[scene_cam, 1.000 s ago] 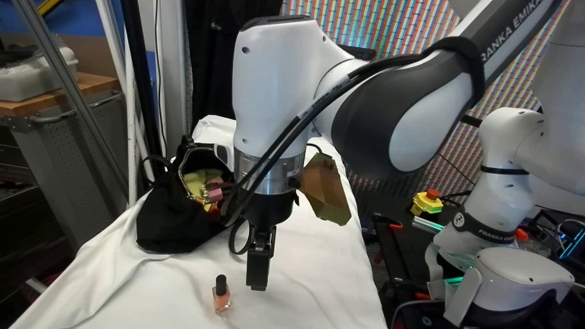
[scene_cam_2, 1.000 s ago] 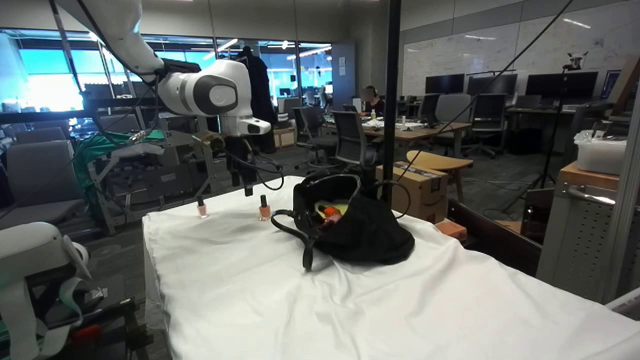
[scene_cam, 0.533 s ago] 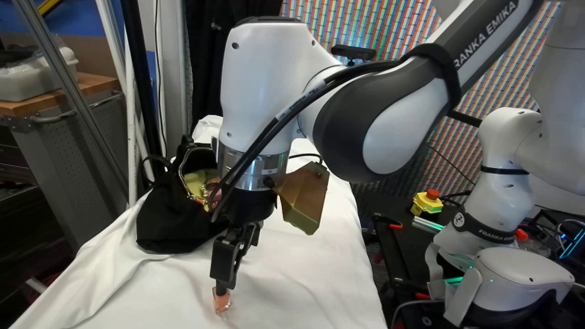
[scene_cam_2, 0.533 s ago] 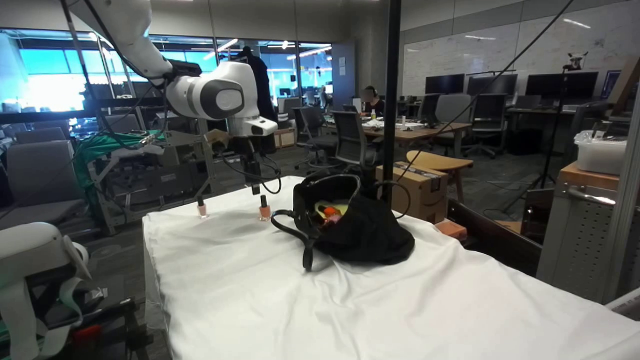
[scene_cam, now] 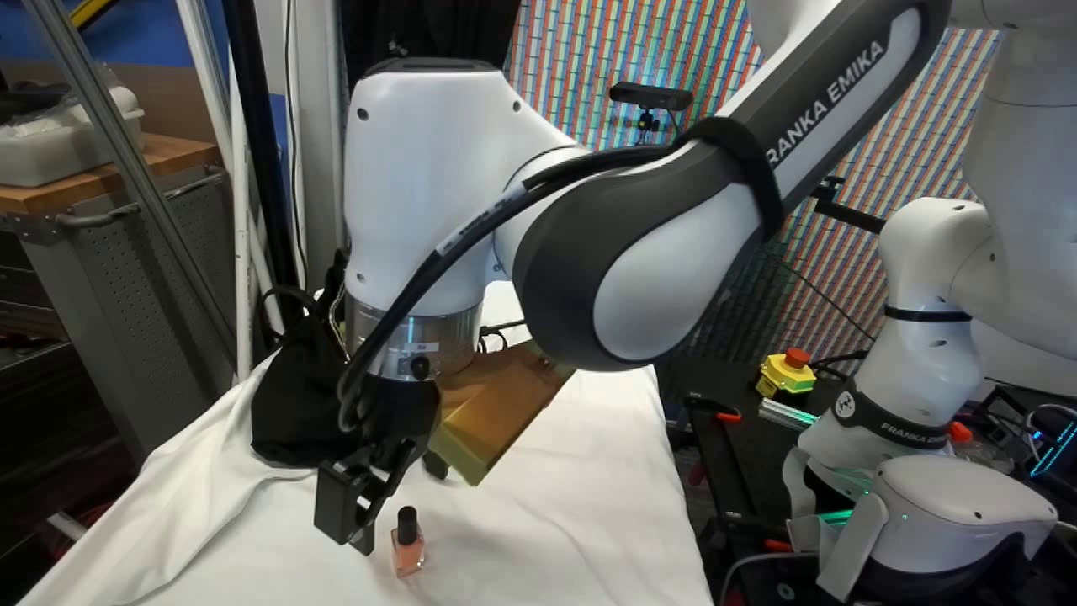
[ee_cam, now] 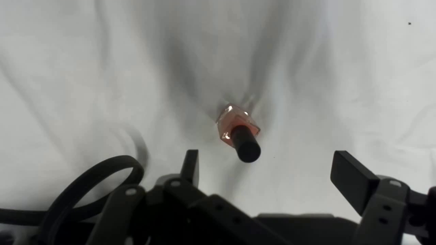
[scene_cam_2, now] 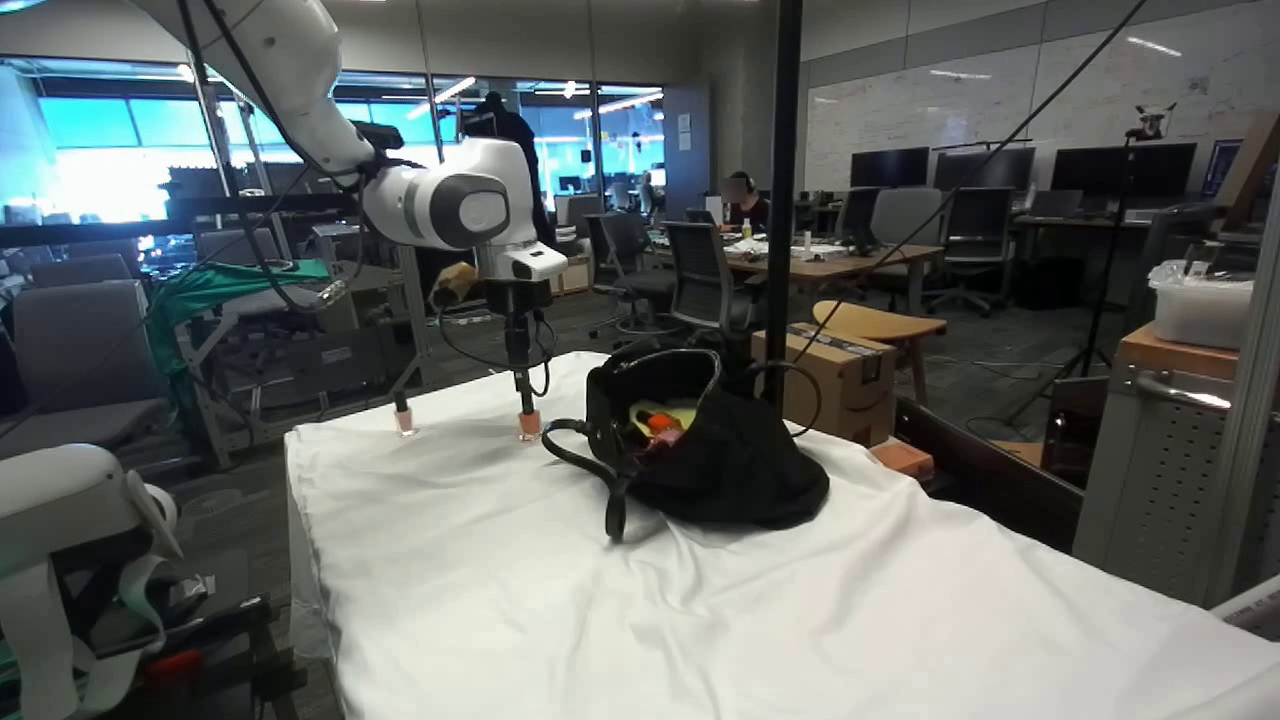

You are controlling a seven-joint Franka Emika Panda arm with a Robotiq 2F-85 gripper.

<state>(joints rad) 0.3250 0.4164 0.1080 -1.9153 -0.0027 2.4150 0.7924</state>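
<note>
A small square bottle of peach-pink polish point(ee_cam: 235, 124) with a black cap point(ee_cam: 248, 151) stands upright on the white cloth. My gripper point(ee_cam: 265, 160) is open above it, nothing held. In the wrist view the cap shows between the spread fingertips, closer to the left one, with a gap on either side. The same bottle point(scene_cam: 409, 555) sits just beside a black finger point(scene_cam: 341, 505) in an exterior view. Directly over that bottle point(scene_cam_2: 529, 427) the gripper hangs in an exterior view, where a second, paler bottle point(scene_cam_2: 404, 424) stands farther left.
A black bag point(scene_cam_2: 740, 470) lies mouth open on the cloth-covered table point(scene_cam_2: 500, 580), with yellow, orange and pink things point(scene_cam_2: 662, 428) inside. A cable loop point(ee_cam: 126, 162) hangs by the gripper. Another white arm point(scene_cam: 913, 404) and a yellow-red stop button point(scene_cam: 787, 374) stand beside the table.
My gripper has come down, turned, and moved over the near bottle, staying open. The arm now covers the bag's mouth in an exterior view. Both bottles and the bag have not moved.
</note>
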